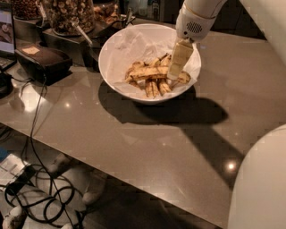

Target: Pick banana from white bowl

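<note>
The white bowl (111, 53), lined with crumpled white paper, stands on the grey table at the back centre. Several overripe speckled bananas lie in it. The longest banana (145, 71) lies across the middle, pointing left to right. My gripper (175, 74) reaches down from the upper right into the right side of the bowl. Its cream tip is at the banana's right end, among the fruit. Whether it touches the banana is hidden. The white wrist (194, 22) is above the bowl's rim.
A glass jar of nuts (67, 13) and a black box (42, 62) stand left of the bowl. A laptop screen (6, 27) is at the far left. Cables (40, 197) lie on the floor below the table's front edge. My white body (259, 188) fills the lower right.
</note>
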Action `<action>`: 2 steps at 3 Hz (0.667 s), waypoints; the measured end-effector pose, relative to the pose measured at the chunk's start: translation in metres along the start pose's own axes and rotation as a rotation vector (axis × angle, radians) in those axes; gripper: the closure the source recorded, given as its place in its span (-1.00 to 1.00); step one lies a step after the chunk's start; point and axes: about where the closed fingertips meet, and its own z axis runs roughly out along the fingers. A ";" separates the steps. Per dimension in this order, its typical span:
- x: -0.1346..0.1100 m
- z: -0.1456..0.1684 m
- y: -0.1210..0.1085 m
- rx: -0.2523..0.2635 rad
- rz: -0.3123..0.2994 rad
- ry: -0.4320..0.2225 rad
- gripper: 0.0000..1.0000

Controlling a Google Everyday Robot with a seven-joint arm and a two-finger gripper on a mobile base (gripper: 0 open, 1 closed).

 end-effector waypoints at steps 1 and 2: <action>0.004 0.007 -0.006 -0.013 0.022 0.008 -0.42; 0.008 0.016 -0.010 -0.029 0.040 0.015 -0.38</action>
